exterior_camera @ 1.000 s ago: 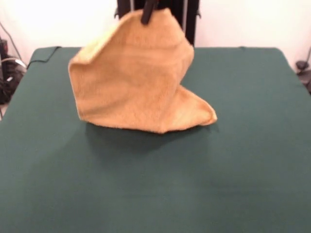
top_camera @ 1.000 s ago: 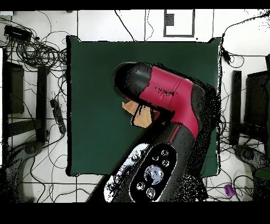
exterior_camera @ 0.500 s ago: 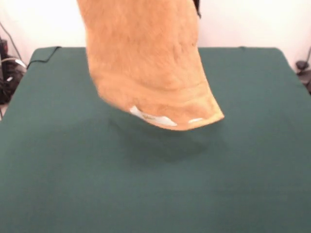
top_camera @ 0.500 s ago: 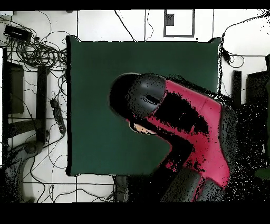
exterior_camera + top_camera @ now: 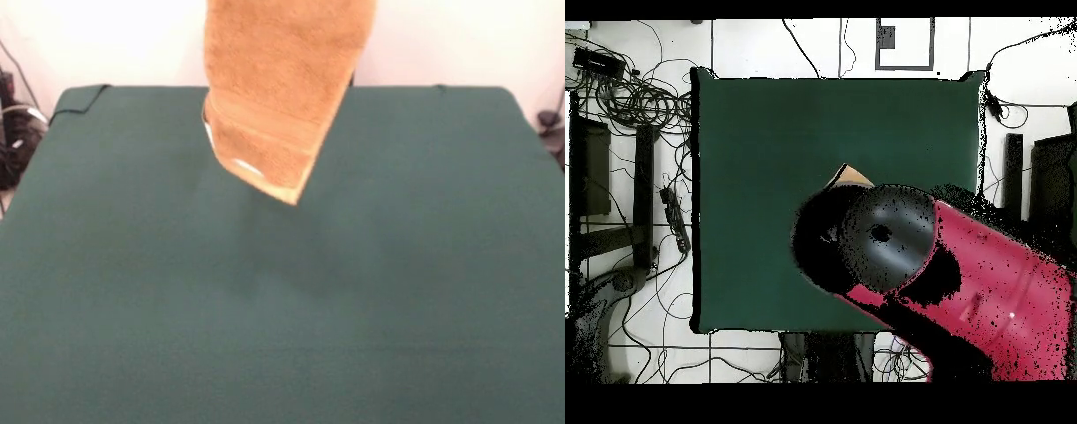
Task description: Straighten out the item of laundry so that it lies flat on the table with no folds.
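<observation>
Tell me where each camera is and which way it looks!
Front view: sits across the dark green cloth-topped table, facing the robot; it sees the orange-tan terry-cloth towel hanging down from the top edge, its low corner above the table. None of the robot's body shows here.
Overhead view: sits above the table, looking straight down; the red and black arm covers most of the towel, and the hand is hidden.
Both views share the towel and the green table.

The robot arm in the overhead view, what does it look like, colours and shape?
The arm is thick and rounded, with a glossy red shell along its length and a bulbous black end cap with a small dark hole at its centre. Black patches break up the red near the joint. The claw does not show in either view.
</observation>
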Motion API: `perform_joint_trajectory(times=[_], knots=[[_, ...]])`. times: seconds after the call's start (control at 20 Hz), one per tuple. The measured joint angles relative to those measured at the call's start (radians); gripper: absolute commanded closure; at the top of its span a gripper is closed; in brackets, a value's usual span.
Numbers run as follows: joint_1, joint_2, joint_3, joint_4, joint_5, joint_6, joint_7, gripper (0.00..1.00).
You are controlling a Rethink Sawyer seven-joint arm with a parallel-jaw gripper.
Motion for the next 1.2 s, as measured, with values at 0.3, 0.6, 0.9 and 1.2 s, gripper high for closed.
perform_joint_trajectory(times=[0.3, 0.6, 0.9, 1.2], knots=[[-0.044, -0.038, 0.014, 0.016, -0.04, 0.0, 0.0, 1.0], [-0.136, -0.079, 0.063, 0.035, -0.101, -0.032, -0.031, 1.0], [-0.275, -0.115, 0.132, 0.08, -0.154, -0.148, -0.179, 1.0], [-0.366, -0.123, 0.172, 0.118, -0.191, -0.239, -0.323, 1.0]])
